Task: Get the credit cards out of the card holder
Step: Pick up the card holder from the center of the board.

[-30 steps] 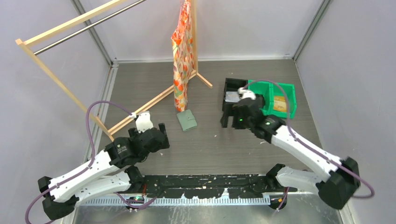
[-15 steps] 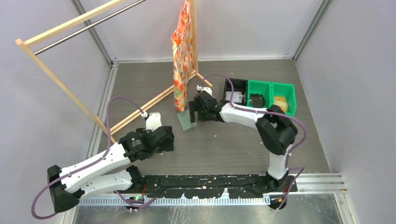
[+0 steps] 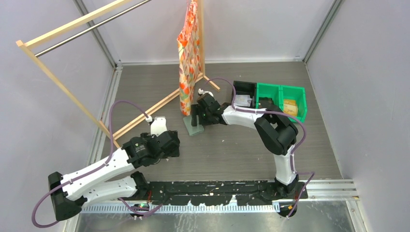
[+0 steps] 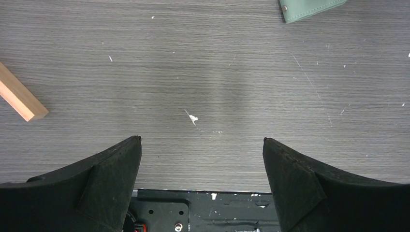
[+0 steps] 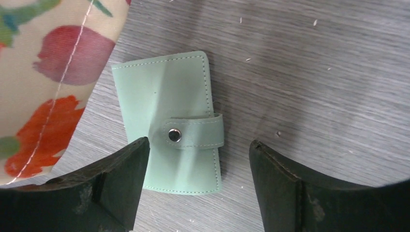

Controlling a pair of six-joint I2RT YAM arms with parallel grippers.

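The card holder (image 5: 169, 116) is a small sage-green wallet lying flat on the grey table, snapped shut by its tab. No credit cards show. My right gripper (image 5: 198, 142) hovers open just above it, with the left finger over its near left corner and the right finger over bare table. In the top view the right gripper (image 3: 198, 116) covers the far part of the card holder (image 3: 192, 129). My left gripper (image 3: 167, 145) is open and empty over bare table, to the near left. Only a corner of the card holder (image 4: 309, 9) shows in the left wrist view, far beyond the left gripper (image 4: 202, 139).
A floral cloth (image 3: 187, 58) hangs from a wooden rack (image 3: 72, 29) just left of the card holder, and its hem (image 5: 53, 72) nearly touches it. A black bin (image 3: 244, 92) and green bins (image 3: 283, 99) stand to the right. A wooden rack foot (image 4: 19, 99) lies near the left gripper.
The right arm swung left from the bins to above the card holder and settled closer over it. The left arm shifted a little. Both grippers stayed open.
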